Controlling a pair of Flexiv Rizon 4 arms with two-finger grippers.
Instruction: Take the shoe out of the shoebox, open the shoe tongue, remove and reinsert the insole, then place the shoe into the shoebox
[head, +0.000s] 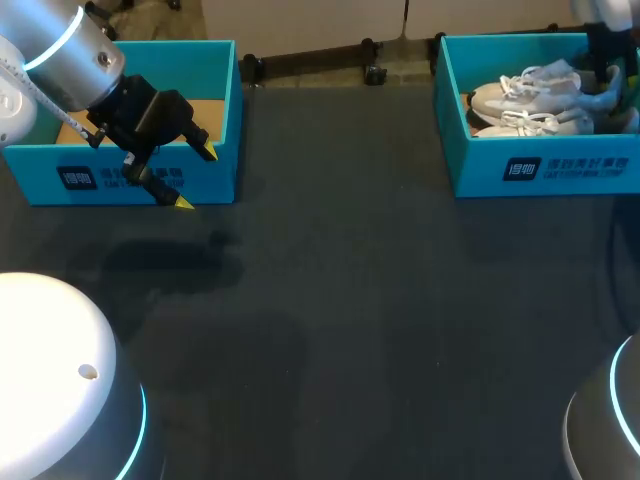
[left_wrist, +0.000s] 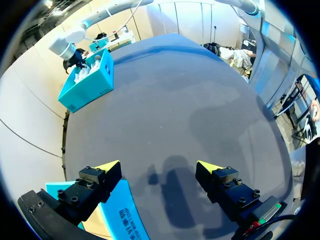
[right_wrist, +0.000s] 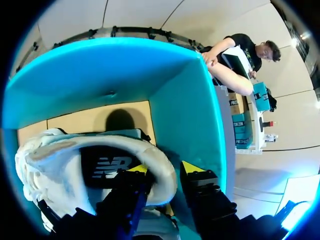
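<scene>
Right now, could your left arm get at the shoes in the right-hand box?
Probably not. The left claw hangs open over the left shoebox's front wall, with most of the table between it and the shoes, and the right arm reaches into the right shoebox.

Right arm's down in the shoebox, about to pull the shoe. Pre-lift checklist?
1. Right tool astride shoe heel rim: ok.
2. Grip tight on shoe: no.
3. Clearance to box wall beside it: cannot tell.
4. Left tool open, at the other box, out of the way: ok.
5. Table bare between boxes for set-down: ok.
</scene>
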